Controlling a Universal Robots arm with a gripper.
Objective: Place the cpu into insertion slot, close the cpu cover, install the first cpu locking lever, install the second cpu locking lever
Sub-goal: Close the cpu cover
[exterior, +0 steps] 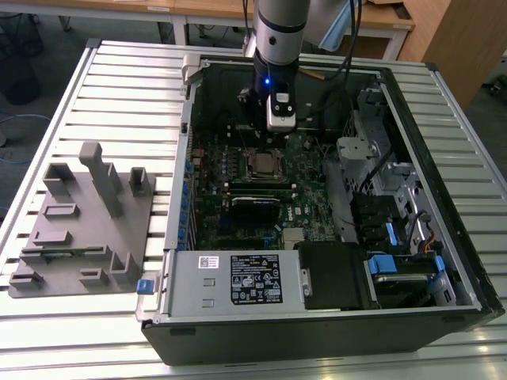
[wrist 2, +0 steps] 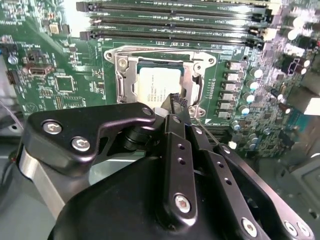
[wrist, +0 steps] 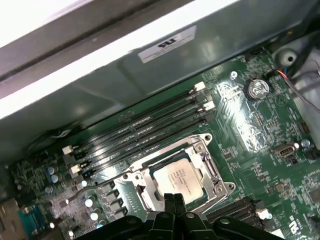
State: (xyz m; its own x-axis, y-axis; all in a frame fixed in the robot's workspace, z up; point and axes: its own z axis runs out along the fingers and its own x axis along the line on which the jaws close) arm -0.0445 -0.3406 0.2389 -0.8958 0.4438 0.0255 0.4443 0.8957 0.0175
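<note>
While under one cover point(wrist: 209, 167), one cpu point(wrist: 177, 178)

Arm point(exterior: 279, 28) enters from the top edge of the exterior view, last link near vertical, tool pointing straight down. Blue light is lit on the wrist point(exterior: 268, 80). A silver camera block point(exterior: 281, 111) sits on the wrist's side, toward the exterior view's right. Gripper point(exterior: 257, 147) hangs directly below it, low. In both wrist views the fingers point(wrist: 170, 201) are pressed flat together to the tips (just a thin seam down the middle). The black linkage bars point(wrist 2: 100, 135) are folded inward on both sides.
</note>
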